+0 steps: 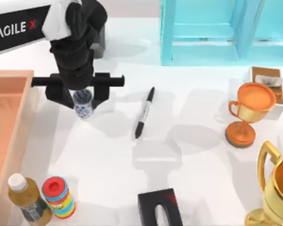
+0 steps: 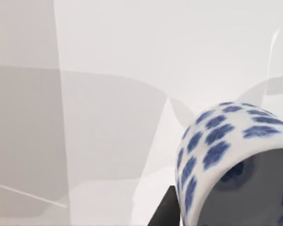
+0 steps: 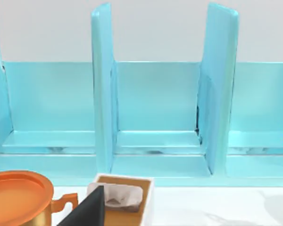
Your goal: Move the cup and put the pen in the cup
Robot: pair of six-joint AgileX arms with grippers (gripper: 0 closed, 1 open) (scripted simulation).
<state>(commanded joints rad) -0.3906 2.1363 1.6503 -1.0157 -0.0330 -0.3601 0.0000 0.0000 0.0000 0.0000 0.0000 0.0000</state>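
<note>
Cup (image 1: 83, 105) between the fingers of the left gripper (image 1: 78, 89), clenched on it from above, in the table's (image 1: 188, 141) left half; blue pattern close in the left wrist view (image 2: 217, 150); whether it rests on the table or hangs just off it cannot be told. Step in hand, by judgement: moving the cup; pen not yet handled. Pen (image 1: 145, 112) flat on the table, right of the gripper, apart from the cup, lying slantwise. Next move likely calls for setting the cup upright at a free spot, letting go, then a lift of the pen and a drop, tip down, into the narrow mouth. Right gripper: state cannot be told; its wrist view faces a blue rack (image 3: 155, 103). Surroundings: tray (image 1: 9, 122) left of the gripper; bottle (image 1: 28, 200) and striped can (image 1: 59, 197) nearer the front; black box (image 1: 159, 207); orange trophy (image 1: 247, 113) and gold trophy (image 1: 276, 188) far right. Nothing stands between cup and pen.
</note>
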